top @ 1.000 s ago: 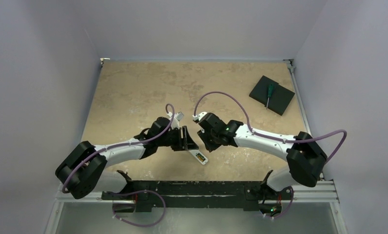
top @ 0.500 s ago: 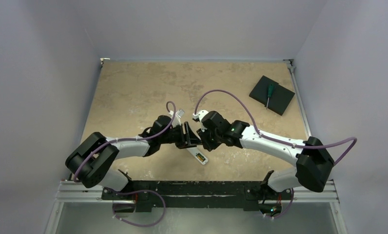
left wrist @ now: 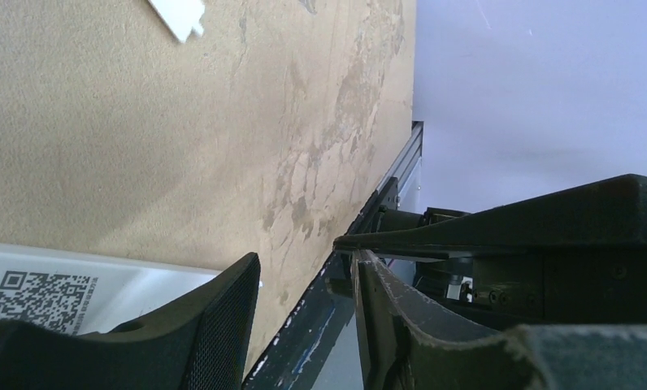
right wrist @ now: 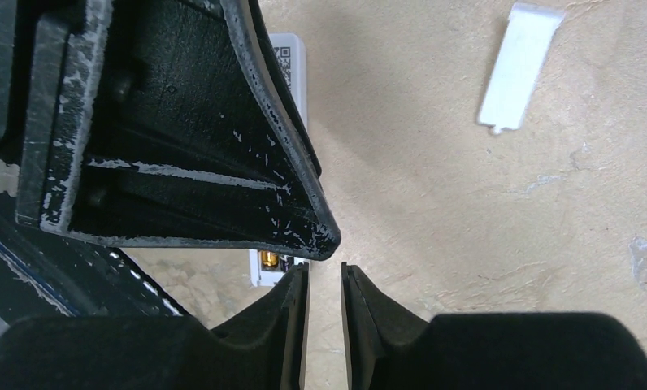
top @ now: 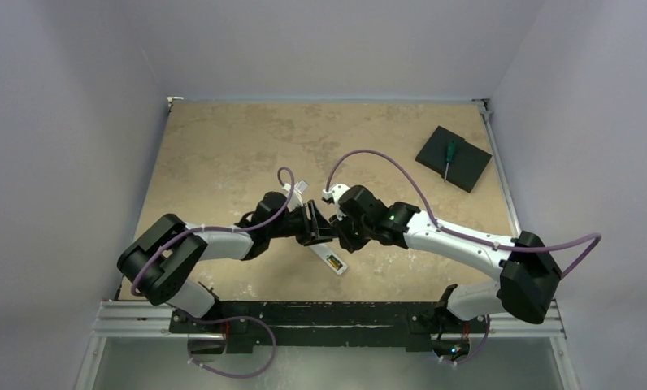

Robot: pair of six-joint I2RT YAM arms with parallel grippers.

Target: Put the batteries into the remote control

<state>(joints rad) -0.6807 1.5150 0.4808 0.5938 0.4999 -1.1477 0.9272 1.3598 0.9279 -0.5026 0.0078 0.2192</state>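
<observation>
Top: left pincer and right pincer tip to tip over remote control, back-up on bench.
Left wrist: jaws apart, gap empty.
Right wrist: jaws nearly together, nothing between; gold battery in recess. Dark battery unseen: locate first, avoid pincer clash.

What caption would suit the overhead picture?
Left gripper and right gripper, tips close together, above the white remote lying back-up; a screwdriver rests on a black pad.

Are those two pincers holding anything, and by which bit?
Nothing that shows. The left pincer and the right pincer each stand slightly apart with nothing seen in the gap; the remote control lies on the table, ungripped.
</observation>
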